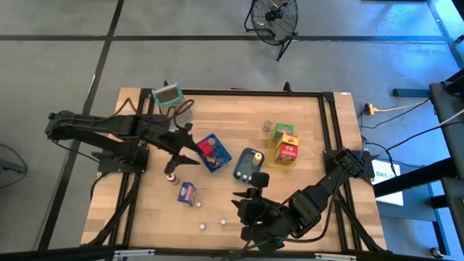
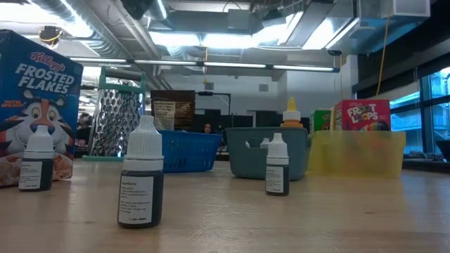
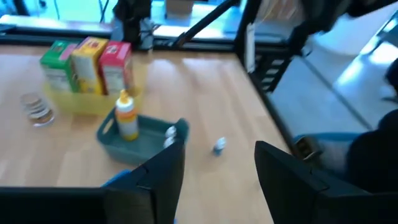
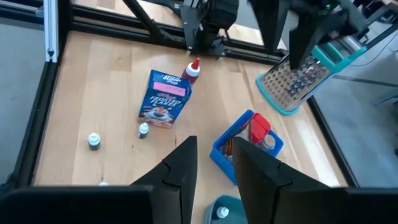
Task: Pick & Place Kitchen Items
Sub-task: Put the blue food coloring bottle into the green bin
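The left gripper (image 1: 190, 146) hangs above the surface (image 1: 304, 123) just beside the blue basket (image 1: 215, 154), its fingers (image 3: 163, 171) spread apart and holding nothing. The right gripper (image 1: 250, 196) hovers near the teal tray (image 1: 248, 164), fingers (image 4: 183, 165) parted and empty. A Frosted Flakes box (image 1: 188, 193) stands upright near the front, a red-capped bottle (image 1: 171, 177) just beside it, and small dropper bottles (image 1: 202, 225) are scattered nearby. Cereal boxes (image 1: 287, 148) stand in the yellow tray (image 1: 274, 154). A grater (image 1: 169, 95) rests at the far edge.
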Robot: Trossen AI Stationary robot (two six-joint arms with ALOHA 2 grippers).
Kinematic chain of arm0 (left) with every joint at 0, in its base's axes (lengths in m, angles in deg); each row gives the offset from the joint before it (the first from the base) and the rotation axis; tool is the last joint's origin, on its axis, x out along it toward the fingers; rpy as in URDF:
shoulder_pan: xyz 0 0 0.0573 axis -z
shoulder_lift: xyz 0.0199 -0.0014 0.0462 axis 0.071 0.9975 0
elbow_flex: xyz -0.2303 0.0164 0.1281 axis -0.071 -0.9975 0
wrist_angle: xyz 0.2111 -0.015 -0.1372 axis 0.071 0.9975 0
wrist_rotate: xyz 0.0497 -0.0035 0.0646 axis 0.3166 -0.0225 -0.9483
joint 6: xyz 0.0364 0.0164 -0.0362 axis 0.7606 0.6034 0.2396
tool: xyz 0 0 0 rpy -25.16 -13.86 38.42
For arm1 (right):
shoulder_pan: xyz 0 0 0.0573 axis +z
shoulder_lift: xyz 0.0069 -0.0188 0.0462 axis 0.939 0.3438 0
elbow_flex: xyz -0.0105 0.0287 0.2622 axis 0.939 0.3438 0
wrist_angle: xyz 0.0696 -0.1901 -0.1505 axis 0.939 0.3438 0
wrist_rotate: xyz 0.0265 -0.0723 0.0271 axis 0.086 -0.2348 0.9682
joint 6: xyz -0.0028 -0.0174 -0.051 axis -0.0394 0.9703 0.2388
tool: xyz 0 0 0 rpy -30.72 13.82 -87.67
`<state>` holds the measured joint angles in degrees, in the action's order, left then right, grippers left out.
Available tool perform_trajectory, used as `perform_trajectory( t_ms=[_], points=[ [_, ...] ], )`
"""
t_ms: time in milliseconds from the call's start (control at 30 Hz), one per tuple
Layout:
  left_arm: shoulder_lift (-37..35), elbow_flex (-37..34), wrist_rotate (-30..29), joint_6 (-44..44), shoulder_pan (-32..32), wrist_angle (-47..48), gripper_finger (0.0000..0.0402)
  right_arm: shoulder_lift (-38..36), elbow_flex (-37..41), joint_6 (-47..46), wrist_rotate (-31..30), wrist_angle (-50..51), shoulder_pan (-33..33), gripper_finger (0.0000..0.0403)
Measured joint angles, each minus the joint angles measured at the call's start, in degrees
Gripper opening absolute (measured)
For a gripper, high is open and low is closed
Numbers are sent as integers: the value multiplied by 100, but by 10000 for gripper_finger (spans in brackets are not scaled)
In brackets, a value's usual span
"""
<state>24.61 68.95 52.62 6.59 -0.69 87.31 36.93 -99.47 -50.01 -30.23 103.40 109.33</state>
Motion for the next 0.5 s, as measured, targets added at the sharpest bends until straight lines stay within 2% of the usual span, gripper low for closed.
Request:
perform_trajectory(
  t_ms=[133, 233, 400, 500],
  points=[
    [-206, 0, 0, -200, 200, -93, 187, 0, 0, -12, 24, 3, 0, 103],
    [-266, 0, 2, -78, 319, -90, 187, 0, 0, -14, 35, 3, 0, 103],
    [-272, 0, 2, 295, 522, -138, 188, 0, 0, -13, 390, -40, 0, 103],
    [-272, 0, 0, 376, 628, -155, 199, 0, 0, -15, 453, -67, -2, 103]
  ],
)
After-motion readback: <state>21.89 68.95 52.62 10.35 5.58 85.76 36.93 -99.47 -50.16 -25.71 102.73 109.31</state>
